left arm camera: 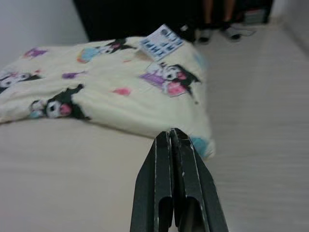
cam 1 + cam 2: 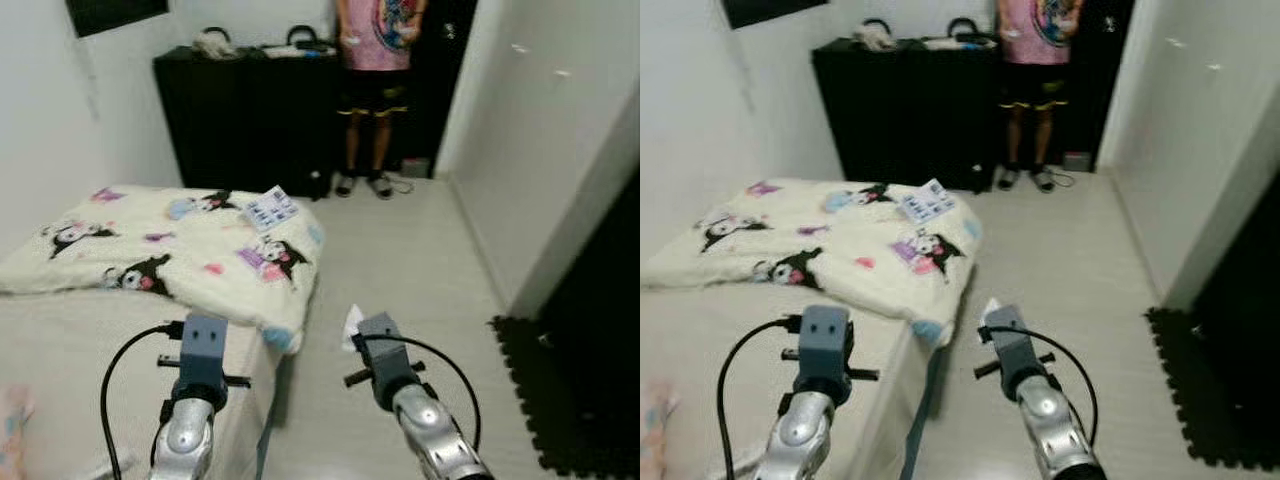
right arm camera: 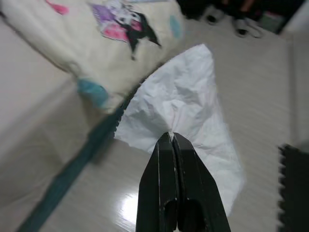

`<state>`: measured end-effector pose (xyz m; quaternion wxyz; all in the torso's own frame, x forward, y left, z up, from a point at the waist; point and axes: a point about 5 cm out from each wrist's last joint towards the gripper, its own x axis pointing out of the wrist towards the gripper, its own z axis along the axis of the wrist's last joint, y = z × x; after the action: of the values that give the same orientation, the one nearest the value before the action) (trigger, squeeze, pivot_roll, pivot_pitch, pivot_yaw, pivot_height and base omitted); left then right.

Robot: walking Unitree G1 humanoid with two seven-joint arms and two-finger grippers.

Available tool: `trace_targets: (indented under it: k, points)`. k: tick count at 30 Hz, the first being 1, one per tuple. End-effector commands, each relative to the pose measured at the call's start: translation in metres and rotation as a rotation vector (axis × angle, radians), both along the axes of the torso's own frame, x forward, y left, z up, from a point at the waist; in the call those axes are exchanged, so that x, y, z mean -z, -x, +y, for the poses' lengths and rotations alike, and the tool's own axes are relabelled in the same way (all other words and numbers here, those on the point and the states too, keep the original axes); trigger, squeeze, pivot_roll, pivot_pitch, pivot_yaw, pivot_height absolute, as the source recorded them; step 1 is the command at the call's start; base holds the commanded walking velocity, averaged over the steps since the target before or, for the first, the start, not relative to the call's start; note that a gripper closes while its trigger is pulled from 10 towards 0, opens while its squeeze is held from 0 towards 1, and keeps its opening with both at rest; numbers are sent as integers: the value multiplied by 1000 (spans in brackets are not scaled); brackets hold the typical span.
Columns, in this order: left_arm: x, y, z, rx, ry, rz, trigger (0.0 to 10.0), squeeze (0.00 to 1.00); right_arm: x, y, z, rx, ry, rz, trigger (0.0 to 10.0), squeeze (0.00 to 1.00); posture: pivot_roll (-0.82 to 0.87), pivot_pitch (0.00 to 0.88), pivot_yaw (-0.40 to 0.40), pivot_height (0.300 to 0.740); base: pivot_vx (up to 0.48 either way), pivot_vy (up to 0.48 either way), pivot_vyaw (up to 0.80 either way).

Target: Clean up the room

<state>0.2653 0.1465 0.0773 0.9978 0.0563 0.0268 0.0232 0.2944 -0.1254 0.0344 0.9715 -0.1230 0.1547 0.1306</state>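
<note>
You have a bed [image 2: 60, 340] on your left with one cream blanket [image 2: 180, 250] full of cartoon pictures, and one small card [image 2: 272, 208] lies on its far corner. One black cabinet [image 2: 250, 115] stands at the far wall, and a person [image 2: 375, 90] stands beside it, right in the way to the door. One black mat [image 2: 560, 390] lies on the floor to your right. Your right gripper [image 3: 172, 136] is over the floor by the bed, fingers pinched together on one white tissue [image 3: 186, 111], which hangs out past the tips. Your left gripper [image 1: 171, 133] is over the bed, fingers pressed together with nothing between them.
</note>
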Motion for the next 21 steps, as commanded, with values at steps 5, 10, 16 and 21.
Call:
trace_targets:
  k: [5, 10, 16, 21]
  points:
    - [7, 4, 6, -23, -11, 35, 10000, 0, 3, 3, 8, -19, -17, 19, 10000, 0, 30, 0, 4, 740, 0, 0, -800]
    - [7, 5, 7, -28, -13, 36, 10000, 0, 3, 3, 9, -21, -17, 21, 10000, 0, 31, 0, 3, 740, 0, 0, -800]
    - [8, 4, 8, -30, -18, 39, 10000, 0, 3, 2, 9, -21, -16, 22, 10000, 0, 31, 0, 4, 740, 0, 0, -800]
    - [8, 4, 8, -29, -24, 41, 10000, 0, 3, 1, 9, -14, -15, 23, 10000, 0, 31, 0, 12, 740, 0, 0, -800]
